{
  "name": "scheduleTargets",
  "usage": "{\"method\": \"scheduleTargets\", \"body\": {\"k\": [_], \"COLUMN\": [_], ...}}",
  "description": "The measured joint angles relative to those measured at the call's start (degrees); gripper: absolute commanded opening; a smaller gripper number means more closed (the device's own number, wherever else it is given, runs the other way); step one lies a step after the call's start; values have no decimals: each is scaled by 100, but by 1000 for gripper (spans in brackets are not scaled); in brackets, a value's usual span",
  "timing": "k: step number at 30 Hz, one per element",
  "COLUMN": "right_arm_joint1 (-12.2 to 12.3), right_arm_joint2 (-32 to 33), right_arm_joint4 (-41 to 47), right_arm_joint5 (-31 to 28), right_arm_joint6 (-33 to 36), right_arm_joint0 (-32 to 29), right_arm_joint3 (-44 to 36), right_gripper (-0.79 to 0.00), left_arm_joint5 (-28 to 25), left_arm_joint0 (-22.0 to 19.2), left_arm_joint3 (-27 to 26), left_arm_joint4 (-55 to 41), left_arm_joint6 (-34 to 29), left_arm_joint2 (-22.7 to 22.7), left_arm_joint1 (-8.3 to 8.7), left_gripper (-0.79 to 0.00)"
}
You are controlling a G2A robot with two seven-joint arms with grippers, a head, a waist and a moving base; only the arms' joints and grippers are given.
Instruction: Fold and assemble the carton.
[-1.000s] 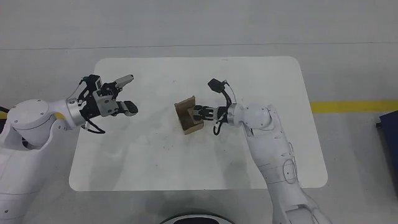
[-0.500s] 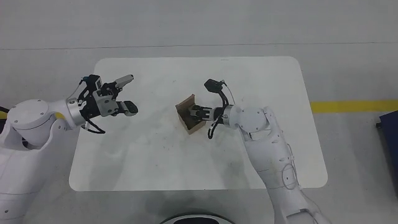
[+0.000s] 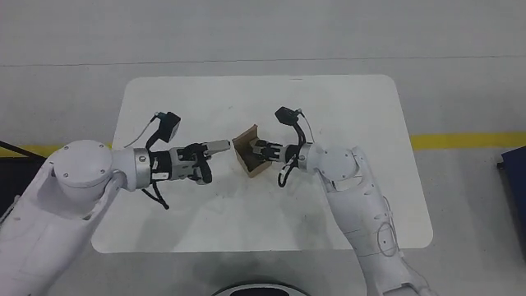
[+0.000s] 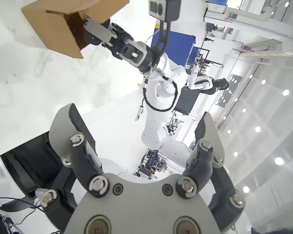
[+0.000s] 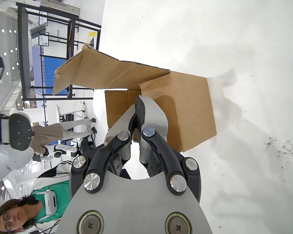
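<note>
White table [image 3: 345,107], scuffed with dark specks, bearing one brown carton [image 3: 245,163] near its centre. The carton stands upright with its open mouth turned up. The right gripper [image 3: 265,151] reaches into that mouth. Its fingers [image 5: 146,113] are pressed together on the edge of a carton wall, which appears to be pinched between the pads. One long flap [image 5: 100,71] stands out unfolded from the mouth. The left gripper [image 3: 215,158] hovers just left of the carton and apart from it, fingers [image 4: 75,120] spread wide and holding nothing.

The step in hand appears to be bracing the carton from the right while the left arm comes in to square a wall or fold a flap. For a clean result:

- The right pinch should be firm but not crushing, since thin cardboard will likely buckle at the grip.
- The left gripper should meet a flat panel squarely, not a corner, and push along the crease line so that the board bends where it is scored.
- A push that outruns the right hold would probably slide or spin the light carton on the smooth surface, so the approach should be slow.
</note>
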Motion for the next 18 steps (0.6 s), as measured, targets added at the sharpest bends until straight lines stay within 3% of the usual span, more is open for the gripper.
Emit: {"method": "scheduleTargets", "body": {"k": [18], "right_arm_joint1": [-1], "right_arm_joint2": [0], "right_arm_joint4": [-3], "right_arm_joint5": [0], "right_arm_joint6": [1], "right_arm_joint0": [-1], "right_arm_joint3": [-3], "right_gripper": [-785], "left_arm_joint5": [-577], "left_arm_joint0": [-956], "left_arm_joint3": [1241], "left_arm_joint4": [121], "left_arm_joint6": [1219], "left_arm_joint2": [1624], "left_arm_joint1": [-489], "left_gripper": [0]}}
